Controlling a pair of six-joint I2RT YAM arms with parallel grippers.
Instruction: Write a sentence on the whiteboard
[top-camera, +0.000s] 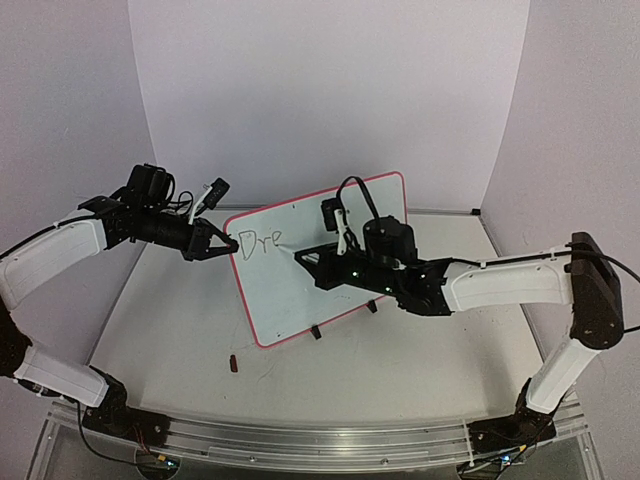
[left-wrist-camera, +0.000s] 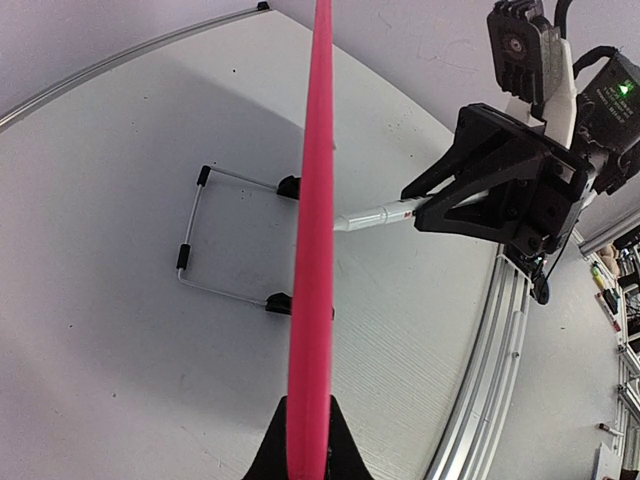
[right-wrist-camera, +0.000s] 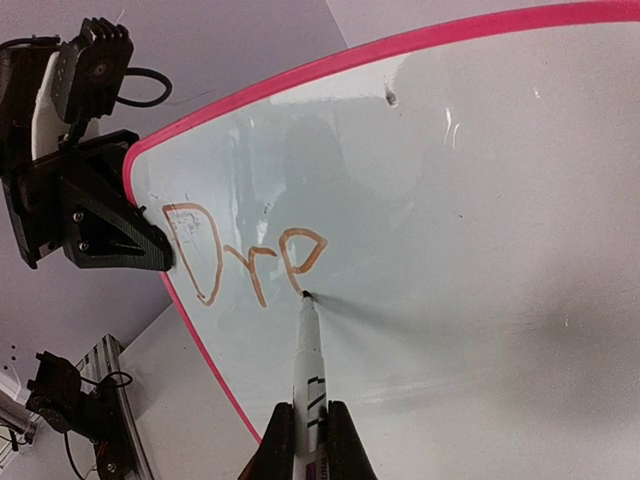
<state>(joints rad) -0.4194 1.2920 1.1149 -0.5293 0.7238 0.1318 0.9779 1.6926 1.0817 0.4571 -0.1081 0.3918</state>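
- Brownish letters of the sentence (right-wrist-camera: 250, 272), reading "Dre", sit upper left on the whiteboard (top-camera: 285, 300), which stands tilted mid-frame in the top view.
- Writing looks barely begun: the right claw (right-wrist-camera: 308, 428) clamps the marker (right-wrist-camera: 307, 355), whose tip touches the board below the third letter.
- The left claw (left-wrist-camera: 307, 432) pinches the board's red edge, steadying it.
- Next, probably: finish the "e", then shift right with light pressure.
- A small dark thing (top-camera: 234, 363) on the table (top-camera: 180, 330) is too small to identify.

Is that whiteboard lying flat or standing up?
Standing up: the whiteboard sits on edge, propped by a wire stand behind it; the left gripper clamps its side between its jaws.
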